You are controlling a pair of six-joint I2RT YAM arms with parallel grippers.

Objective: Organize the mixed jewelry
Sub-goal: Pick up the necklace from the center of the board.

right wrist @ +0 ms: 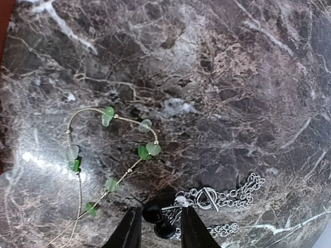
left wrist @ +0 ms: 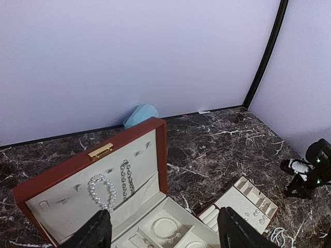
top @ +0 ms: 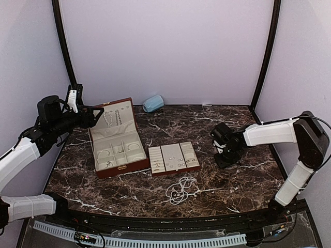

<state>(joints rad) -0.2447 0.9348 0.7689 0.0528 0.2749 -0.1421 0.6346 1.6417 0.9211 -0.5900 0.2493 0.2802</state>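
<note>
— Right tool (right wrist: pixel 161 226), what was it doing?

— Down at the dark marble-patterned table (right wrist: pixel 232 77), jaws narrow, flanking a small black bead (right wrist: pixel 155 213) at the end of a silver link chain with a toggle clasp (right wrist: pixel 232 194). I could not tell whether it was clenched on it. Left tool (left wrist: pixel 163 235) hung released and empty above the reddish-brown hinged case with cream lining (top: pixel 116 168).

— How far along?

— Roughly midway, I'd judge. Pearl-like bead strands (left wrist: pixel 102 188) hung in the lid, and thin silvery bangles (left wrist: pixel 166 228) sat in the case's compartments. Tiny rings and earrings (top: pixel 178 161) were in the cream slotted tray (top: pixel 170 151) beside it. Loose on the table lay a heaped white bead strand (top: pixel 181 189), a thin chain with green stone chips (right wrist: pixel 106 116), and that link chain.

— Any writing?

— None readable; only a plain gold clasp (left wrist: pixel 101 151) on the lid.
</note>
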